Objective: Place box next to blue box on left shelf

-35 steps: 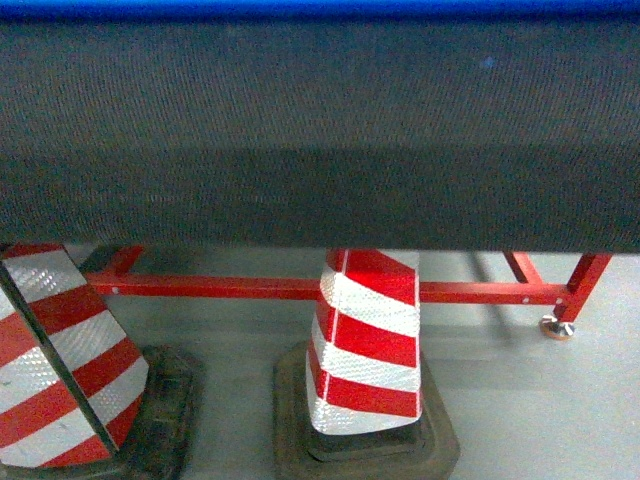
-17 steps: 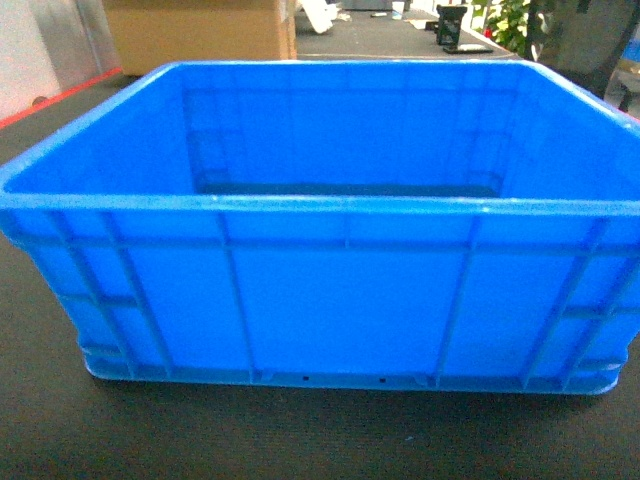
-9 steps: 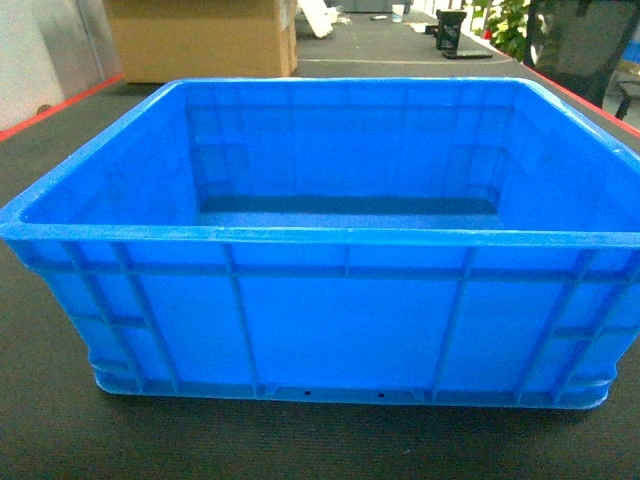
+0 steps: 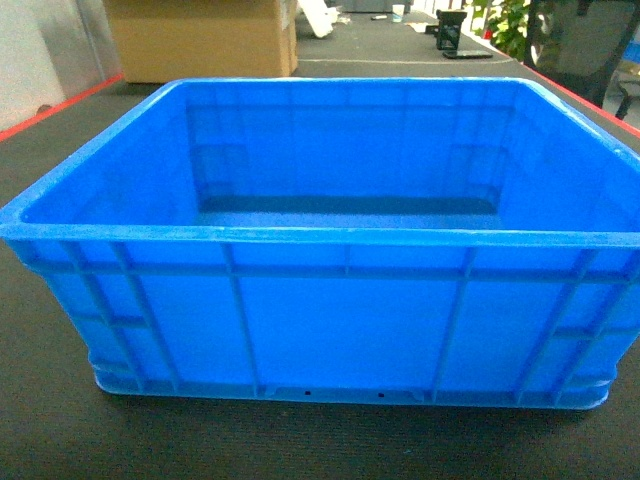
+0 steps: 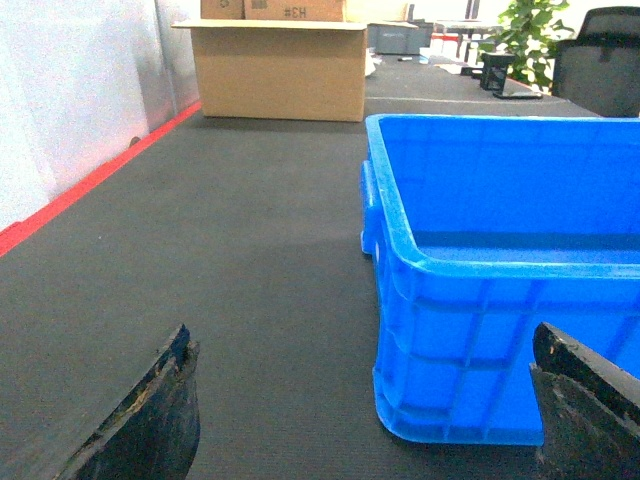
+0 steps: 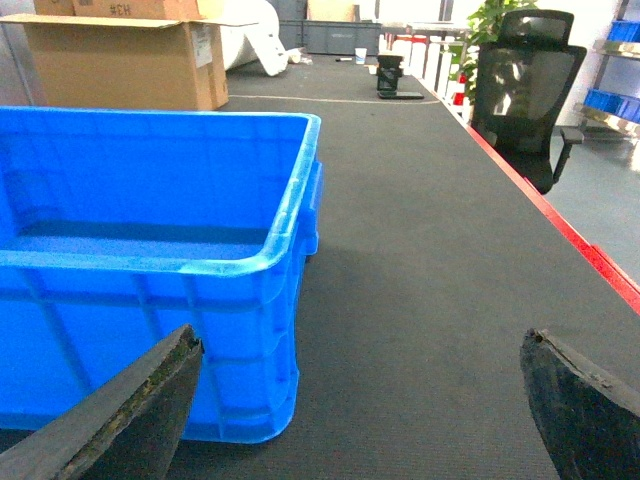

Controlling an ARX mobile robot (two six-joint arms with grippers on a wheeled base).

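Blue crate point(image 4: 340, 330) sat upright on the dark counter point(image 5: 250, 250) directly before me, my left hand point(image 5: 365, 400) spread wide at its left corner and my right hand point(image 6: 360, 400) spread wide at its right corner, neither touching it, a cardboard box point(image 5: 280, 65) well behind.

Head camera faces the box point(image 4: 340, 330) close, front-on; wrist cameras flank its near corners, looking forward.
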